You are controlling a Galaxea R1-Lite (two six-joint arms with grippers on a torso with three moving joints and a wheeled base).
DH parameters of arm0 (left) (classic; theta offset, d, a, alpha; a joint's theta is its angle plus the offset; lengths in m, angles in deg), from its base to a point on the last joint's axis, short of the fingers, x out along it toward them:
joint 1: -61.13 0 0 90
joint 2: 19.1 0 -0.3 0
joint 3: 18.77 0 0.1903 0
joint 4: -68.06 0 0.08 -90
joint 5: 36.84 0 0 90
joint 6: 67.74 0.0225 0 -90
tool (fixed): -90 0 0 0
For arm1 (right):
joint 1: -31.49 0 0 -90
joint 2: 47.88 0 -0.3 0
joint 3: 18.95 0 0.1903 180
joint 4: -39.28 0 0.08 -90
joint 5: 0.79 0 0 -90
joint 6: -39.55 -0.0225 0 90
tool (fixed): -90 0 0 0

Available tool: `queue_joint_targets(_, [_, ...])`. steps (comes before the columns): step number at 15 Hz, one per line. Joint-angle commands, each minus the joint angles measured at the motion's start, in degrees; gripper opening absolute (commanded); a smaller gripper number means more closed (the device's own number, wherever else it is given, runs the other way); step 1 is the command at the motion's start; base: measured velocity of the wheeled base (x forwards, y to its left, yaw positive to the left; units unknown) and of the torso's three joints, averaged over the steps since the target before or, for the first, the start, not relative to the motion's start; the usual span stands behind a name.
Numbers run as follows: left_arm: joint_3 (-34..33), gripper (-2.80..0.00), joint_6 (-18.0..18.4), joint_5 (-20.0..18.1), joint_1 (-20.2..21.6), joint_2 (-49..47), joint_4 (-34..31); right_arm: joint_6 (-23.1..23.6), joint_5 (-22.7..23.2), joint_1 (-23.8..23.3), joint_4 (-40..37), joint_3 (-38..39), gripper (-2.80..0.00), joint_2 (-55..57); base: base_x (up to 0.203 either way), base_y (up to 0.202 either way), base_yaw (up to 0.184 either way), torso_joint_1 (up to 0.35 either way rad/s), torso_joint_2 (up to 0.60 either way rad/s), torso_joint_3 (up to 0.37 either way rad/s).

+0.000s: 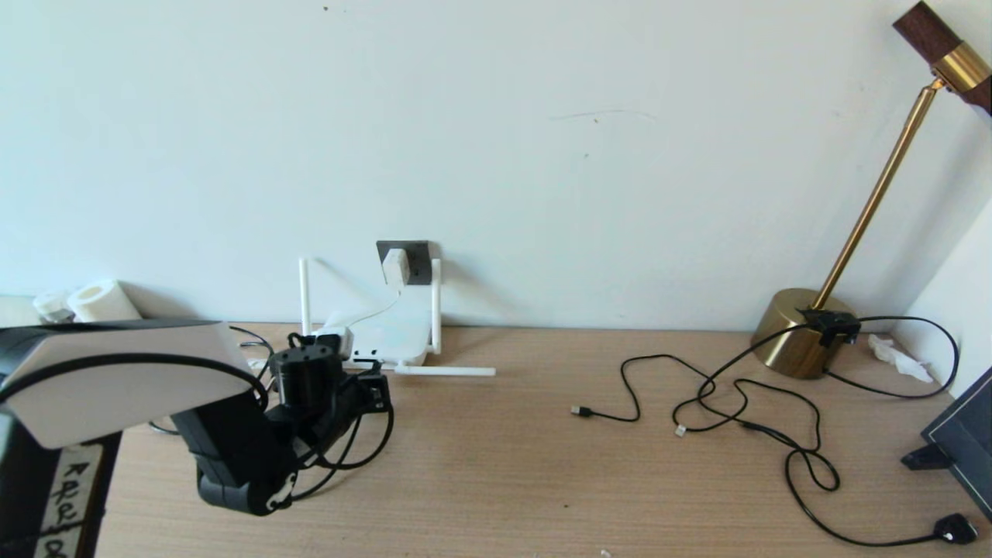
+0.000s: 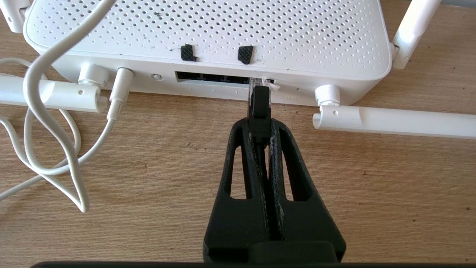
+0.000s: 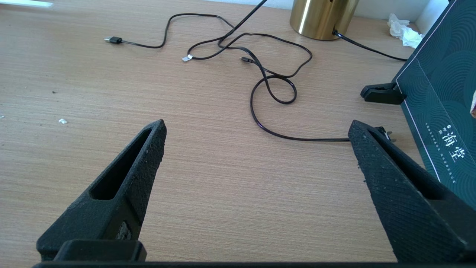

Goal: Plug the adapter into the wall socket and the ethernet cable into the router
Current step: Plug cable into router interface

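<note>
The white router point(image 2: 208, 33) lies by the wall, its port edge facing my left gripper point(image 2: 259, 124). That gripper is shut on the ethernet cable point(image 2: 259, 108), just behind its clear connector, whose tip sits at the mouth of a dark port. In the head view the left gripper point(image 1: 370, 381) is right in front of the router point(image 1: 395, 337). The white adapter point(image 1: 395, 266) sits in the dark grey wall socket point(image 1: 421, 260). Its white cord point(image 2: 48, 123) runs to the router's power jack. My right gripper point(image 3: 256, 130) hovers open over bare table, out of the head view.
A brass lamp base point(image 1: 802, 333) stands at the back right. Thin black cords point(image 1: 744, 403) sprawl from it to a black plug point(image 1: 955, 529). A dark green box point(image 3: 438, 104) leans at the right edge. Some router antennas point(image 2: 390, 121) lie flat on the wooden table point(image 1: 504, 480).
</note>
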Motion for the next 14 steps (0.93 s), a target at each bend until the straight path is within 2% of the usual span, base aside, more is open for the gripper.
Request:
queue_joint_targets(1, [0.59, -2.80, -0.05, 0.08, 0.08, -0.17, 0.39, 0.05, -0.02, 0.02, -0.05, 0.01, 0.00, 0.09, 0.000, 0.000, 0.000, 0.000, 0.00, 0.000])
queue_joint_targets(14, [1.21, -2.80, 0.00, 0.17, 0.27, -0.43, 0.30, 0.05, 0.07, 0.02, -0.05, 0.01, 0.00, 0.09, 0.000, 0.000, 0.000, 0.000, 0.00, 0.000])
